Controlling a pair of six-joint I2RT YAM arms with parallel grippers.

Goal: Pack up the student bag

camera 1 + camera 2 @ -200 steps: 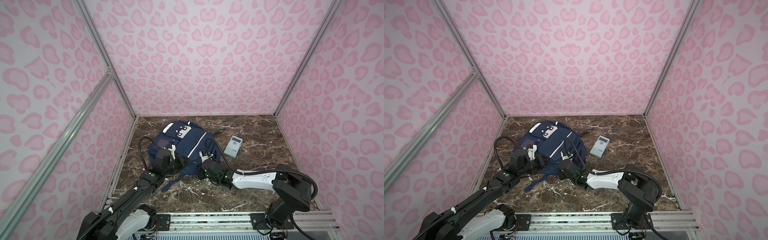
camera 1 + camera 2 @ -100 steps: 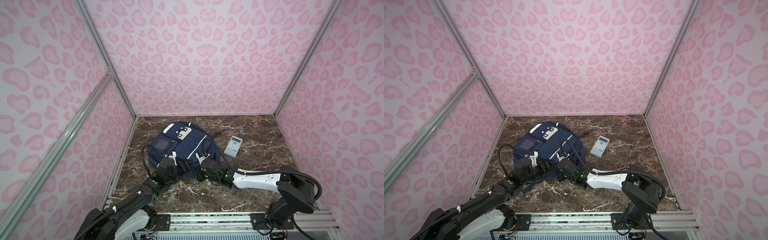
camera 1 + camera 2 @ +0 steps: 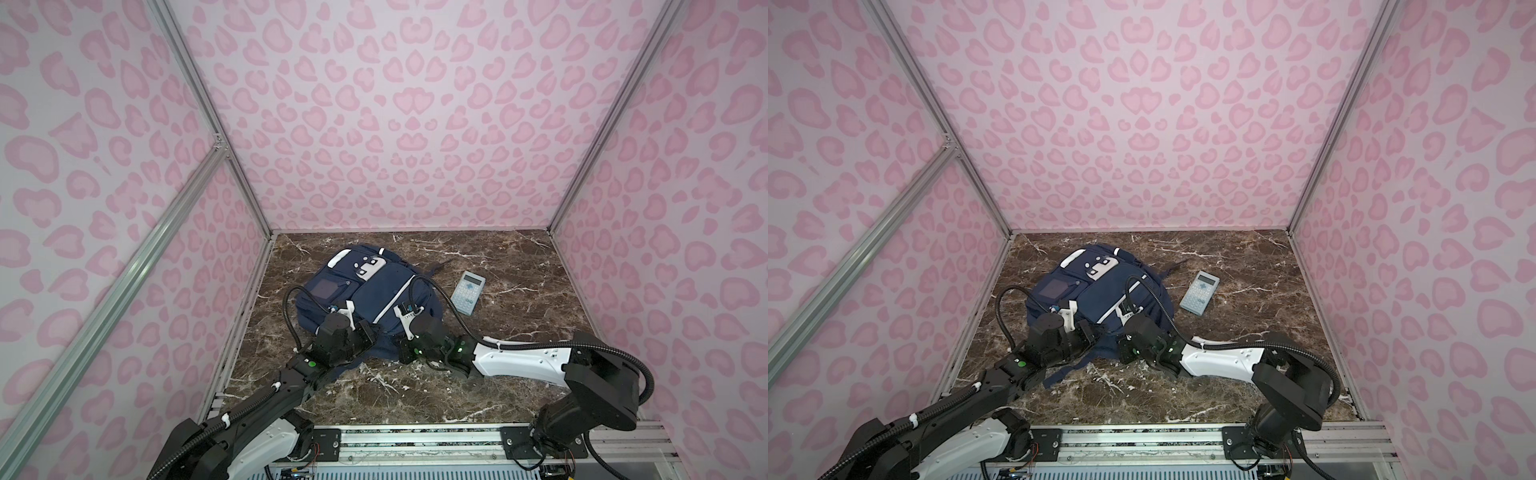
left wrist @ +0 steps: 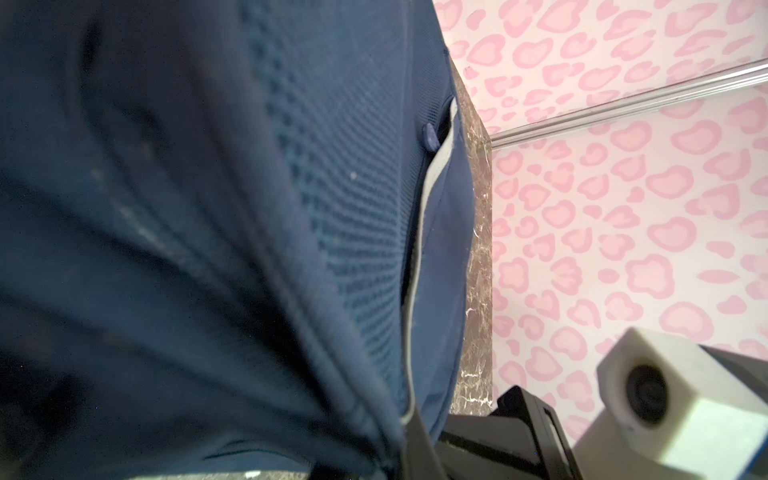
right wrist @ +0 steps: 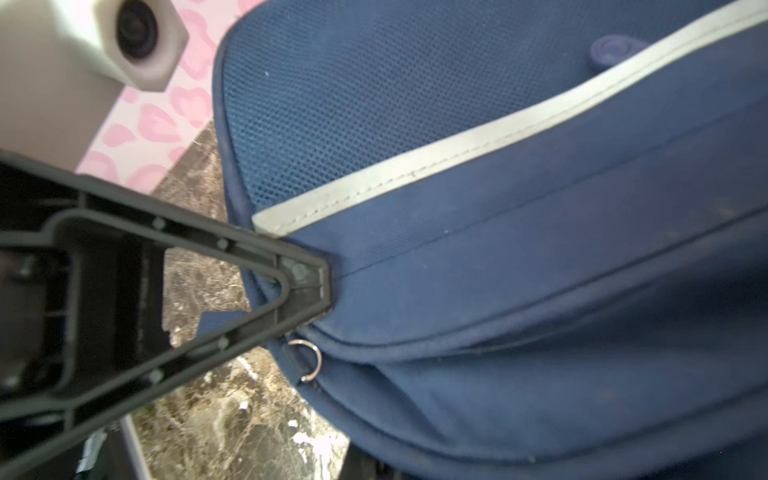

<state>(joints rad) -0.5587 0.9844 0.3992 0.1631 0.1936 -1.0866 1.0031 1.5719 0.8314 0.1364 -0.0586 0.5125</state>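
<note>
The student bag (image 3: 374,286) is a navy backpack with white stripes, lying flat on the marble floor in both top views. My left gripper (image 3: 368,334) is at the bag's near edge, shut on its fabric. In the left wrist view the creased cloth (image 4: 249,249) fills most of the picture and runs down into the jaws. The right wrist view shows a left finger (image 5: 307,278) pressed on the seam beside a small metal zip ring (image 5: 309,359). My right gripper (image 3: 404,355) is just to the right on the same near edge, shut on the hem, its fingers hidden under cloth.
A light-blue calculator (image 3: 468,292) lies on the floor right of the bag. A loose navy strap (image 3: 1059,376) trails toward the front. Pink patterned walls close in three sides, and a metal rail (image 3: 415,440) runs along the front.
My left gripper moved a little toward the front at the bag's near edge. The right gripper has barely shifted.
</note>
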